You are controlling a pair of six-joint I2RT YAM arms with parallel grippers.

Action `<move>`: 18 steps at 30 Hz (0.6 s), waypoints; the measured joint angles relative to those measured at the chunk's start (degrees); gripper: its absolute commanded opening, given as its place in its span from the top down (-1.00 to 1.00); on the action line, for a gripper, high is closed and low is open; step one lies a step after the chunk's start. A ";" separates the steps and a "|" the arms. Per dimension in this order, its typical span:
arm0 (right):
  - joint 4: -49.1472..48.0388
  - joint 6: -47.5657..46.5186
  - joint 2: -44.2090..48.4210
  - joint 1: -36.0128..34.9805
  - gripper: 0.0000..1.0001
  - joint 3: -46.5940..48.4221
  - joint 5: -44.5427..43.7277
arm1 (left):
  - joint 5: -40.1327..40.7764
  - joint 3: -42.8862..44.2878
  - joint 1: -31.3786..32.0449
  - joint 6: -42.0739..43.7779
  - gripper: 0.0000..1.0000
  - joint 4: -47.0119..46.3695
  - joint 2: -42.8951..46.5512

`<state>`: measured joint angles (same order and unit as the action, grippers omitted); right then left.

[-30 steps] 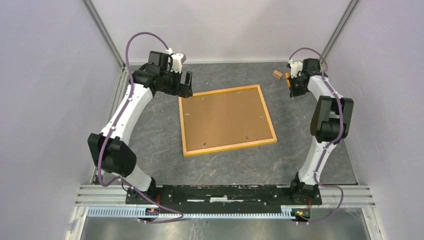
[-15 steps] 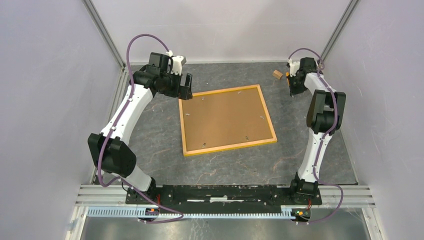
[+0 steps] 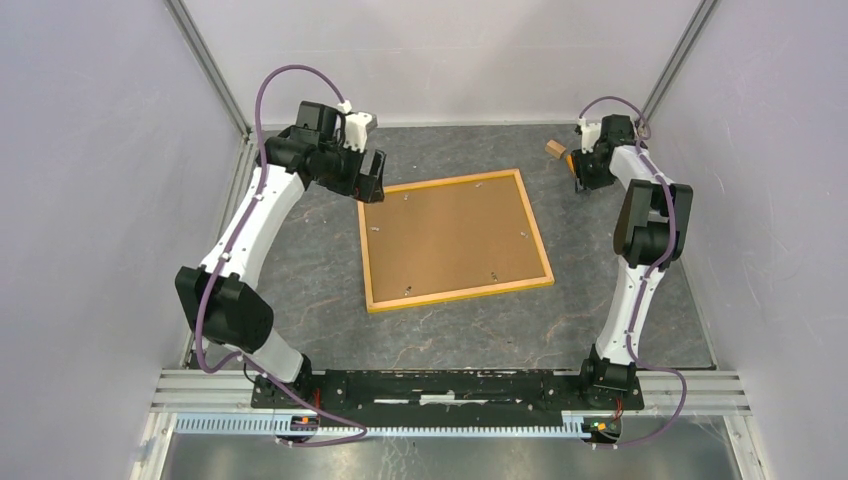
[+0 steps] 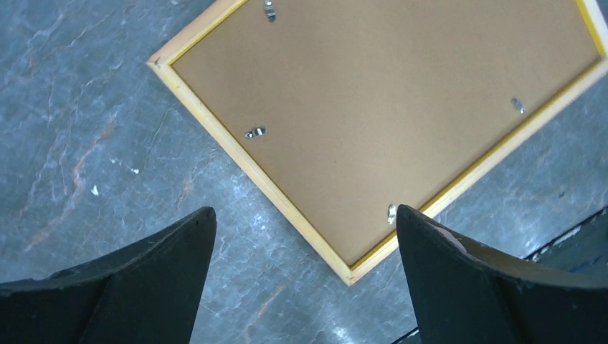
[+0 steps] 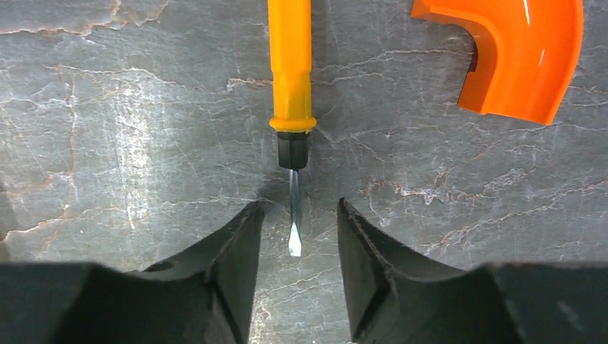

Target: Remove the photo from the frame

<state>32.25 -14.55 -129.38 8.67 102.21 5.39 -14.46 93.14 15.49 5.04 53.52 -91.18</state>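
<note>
The frame [image 3: 455,240] lies back-up at four o'clock of the wide-open, empty left fingers [image 4: 143,287], the nearer pair; the right fingers [image 5: 215,272] stand parted, loose around a screwdriver [image 5: 290,64] blade.

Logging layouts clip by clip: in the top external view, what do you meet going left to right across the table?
left gripper → the frame, lying back-side up → small wooden block → right gripper

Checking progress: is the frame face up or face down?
Face down. The frame shows its brown board back and small clips facing up.
</note>
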 measured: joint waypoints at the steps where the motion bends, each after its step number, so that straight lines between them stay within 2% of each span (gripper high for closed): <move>1: 0.02 0.02 0.04 0.02 -0.13 0.00 0.17 | -0.83 0.26 0.02 1.01 -1.00 0.35 -0.07; 4: 0.63 -0.66 0.98 0.09 -0.36 -0.11 1.46 | -3.26 0.20 0.98 6.05 -1.00 1.97 0.11; 7: 0.74 -1.84 4.96 0.09 -0.51 -2.19 2.75 | -3.63 -2.97 5.33 12.57 -1.00 2.45 1.99; 14: -1.79 -5.14 23.45 0.09 -0.59 -12.09 10.01 | -3.41 -12.31 20.70 21.99 -1.00 3.65 6.45; 18: -4.94 -5.38 34.84 0.09 -0.64 -20.57 16.57 | 1.51 -16.96 28.87 23.45 -0.97 0.66 6.10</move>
<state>27.31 -19.92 -94.54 8.75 81.65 21.96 -12.95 76.18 44.36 28.49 54.17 -85.08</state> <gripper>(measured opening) 0.802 0.997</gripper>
